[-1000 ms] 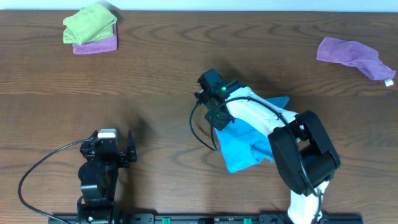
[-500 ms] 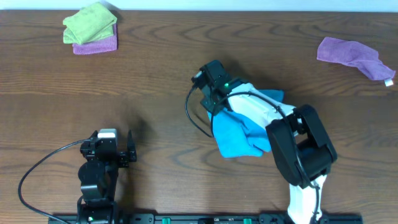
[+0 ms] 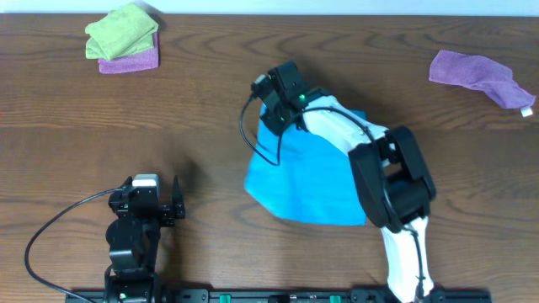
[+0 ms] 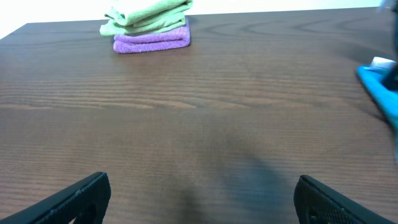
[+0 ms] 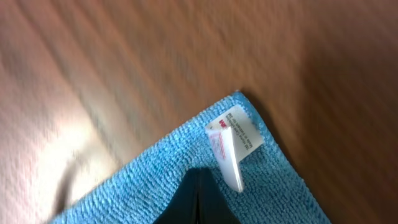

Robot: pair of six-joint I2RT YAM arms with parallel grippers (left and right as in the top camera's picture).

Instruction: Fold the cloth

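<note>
Robotics lab bench, wood-grain table [image 3: 210, 84], left arm [image 3: 135, 231] and right arm [image 3: 392, 181] mounted at its near edge

The cloth [image 3: 303, 181] lies mid-worktop [image 3: 202, 109], with the right end effector [image 3: 271, 124] at its far-left corner. Two stacked cloths [image 3: 125, 42] sit far left, and a loose cloth [image 3: 476, 71] far right.

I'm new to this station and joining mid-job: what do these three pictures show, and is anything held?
Two robot arms work at a wooden table. The wide picture looks down from above; the other two come from wrist cameras. The right arm's fingers are shut on a corner of the blue cloth, by its white tag. The left arm's fingers stand open, empty. A green cloth lies on a purple cloth far left; another purple cloth far right.
</note>
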